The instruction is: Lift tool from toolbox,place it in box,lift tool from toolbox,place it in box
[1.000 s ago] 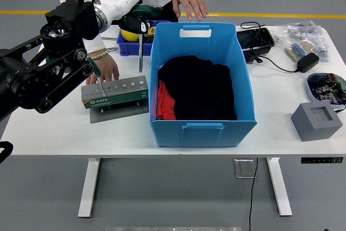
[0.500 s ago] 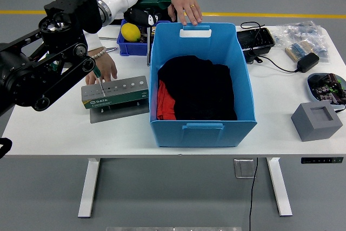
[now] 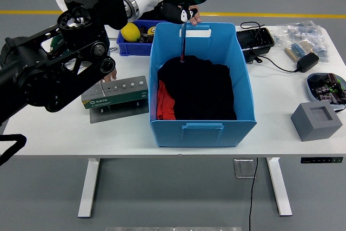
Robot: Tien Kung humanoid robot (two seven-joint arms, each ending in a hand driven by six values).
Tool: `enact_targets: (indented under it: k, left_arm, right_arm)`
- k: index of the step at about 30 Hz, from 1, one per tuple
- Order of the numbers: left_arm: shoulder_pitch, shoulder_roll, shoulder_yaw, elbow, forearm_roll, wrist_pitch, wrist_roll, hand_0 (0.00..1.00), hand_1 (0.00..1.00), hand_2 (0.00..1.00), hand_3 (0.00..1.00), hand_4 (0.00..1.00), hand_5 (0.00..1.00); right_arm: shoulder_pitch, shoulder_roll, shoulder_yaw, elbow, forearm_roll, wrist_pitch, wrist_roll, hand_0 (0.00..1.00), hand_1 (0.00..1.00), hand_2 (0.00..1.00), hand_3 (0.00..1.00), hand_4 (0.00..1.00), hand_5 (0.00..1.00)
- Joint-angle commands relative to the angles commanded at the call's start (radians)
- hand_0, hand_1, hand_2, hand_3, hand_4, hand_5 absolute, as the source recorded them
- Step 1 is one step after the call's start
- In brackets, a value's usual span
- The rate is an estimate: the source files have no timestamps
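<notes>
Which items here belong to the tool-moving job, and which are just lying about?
In the job: left hand holding a green-handled screwdriver over the blue box; grey tool holder it comes from.

Lying about: small blue bin with a yellow ball, black tray, power adapter, grey foam block, bagged parts.

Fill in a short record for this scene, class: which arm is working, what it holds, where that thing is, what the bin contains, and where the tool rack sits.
Working arm: left hand
Held: screwdriver, green handle, shaft pointing down
Position: over the blue bin, near its far wall
Bin contents: black cloth, red cloth
Tool rack: on the table, left of bin
Right arm: out of view
</notes>
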Motion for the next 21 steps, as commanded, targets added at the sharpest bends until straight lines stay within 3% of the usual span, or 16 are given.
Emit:
enact_targets:
  k: [10,16,21]
  left_arm:
    - [-0.029,-0.044,0.16,0.059,-0.085,0.002,-0.016,0.322,0.156,0.153,0.146,0.641,0.415]
    - [-0.056,-0.069,0.274,0.123,-0.21,0.001,-0.044,0.324,0.157,0.154,0.145,0.643,0.419]
    - [-0.071,-0.098,0.318,0.179,-0.288,0.008,-0.076,0.324,0.16,0.155,0.146,0.645,0.425]
  right_arm:
    - [0.007,-0.002,0.027,0.0,-0.026,-0.003,-0.004,0.684,0.66,0.712,0.572,0.782,0.724]
    - [0.011,-0.005,0.029,0.0,-0.028,-0.004,-0.005,0.684,0.659,0.712,0.572,0.782,0.724]
    - [0.015,-0.007,0.024,0.0,-0.026,-0.004,-0.005,0.684,0.656,0.712,0.572,0.782,0.723]
